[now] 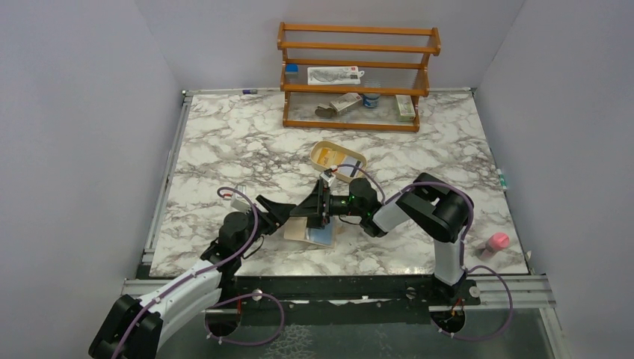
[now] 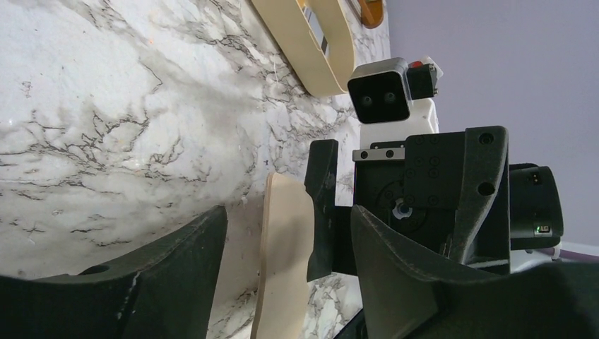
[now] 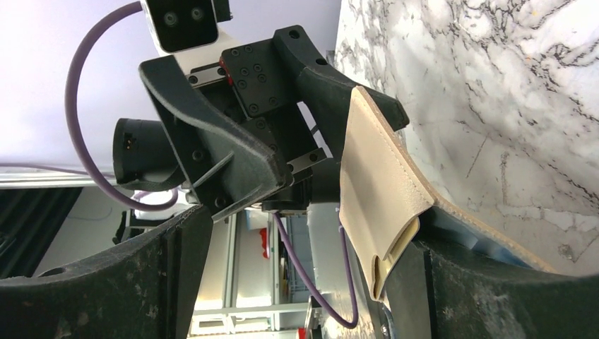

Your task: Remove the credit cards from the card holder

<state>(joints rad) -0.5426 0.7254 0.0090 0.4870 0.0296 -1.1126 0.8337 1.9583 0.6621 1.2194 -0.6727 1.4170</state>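
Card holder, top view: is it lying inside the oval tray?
No, the card holder is up between the two claws, outside the oval tray and nearer the arm bases.

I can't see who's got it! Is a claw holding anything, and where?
Nothing looks clamped. The left claw and right claw are both open around the card holder, its tan flap propped upright between their fingers.

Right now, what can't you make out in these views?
- Card holder insides: in the top view the left pincer and right pincer cover it; the wrist views show mostly its tan outside.
- Tray contents: too small from top, cut off at left wrist's edge.
- Rack items: too small.
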